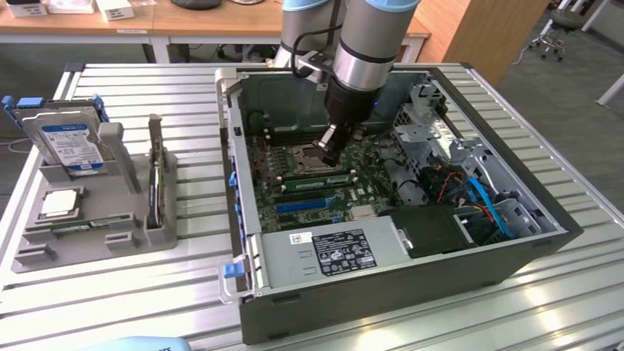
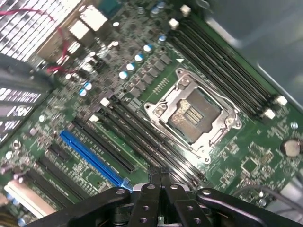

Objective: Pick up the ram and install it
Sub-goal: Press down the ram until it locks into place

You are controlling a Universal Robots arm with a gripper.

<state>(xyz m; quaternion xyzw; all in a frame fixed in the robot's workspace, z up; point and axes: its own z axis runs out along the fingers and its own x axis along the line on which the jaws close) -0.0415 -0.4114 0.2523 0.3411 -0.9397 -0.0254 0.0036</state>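
In the exterior view the ram [image 1: 314, 179], a narrow green stick, stands on edge in the memory slots of the motherboard [image 1: 322, 197], just in front of the processor socket [image 1: 304, 155]. My gripper [image 1: 332, 155] reaches down into the open computer case [image 1: 390, 241] and is shut, its tips right above the far end of that stick. From the wrist view, the shut gripper [image 2: 161, 177] sits over the row of black memory slots [image 2: 142, 137] beside the silver socket [image 2: 191, 113]. Nothing shows between the fingers. Whether they touch the ram I cannot tell.
A grey holder [image 1: 117, 248] on the exterior view's left carries a hard drive [image 1: 69, 142], a square silver processor chip [image 1: 61, 202] and another green stick [image 1: 83, 226]. Case walls, a drive cage [image 1: 439, 124] and blue cables [image 1: 487, 201] crowd the arm.
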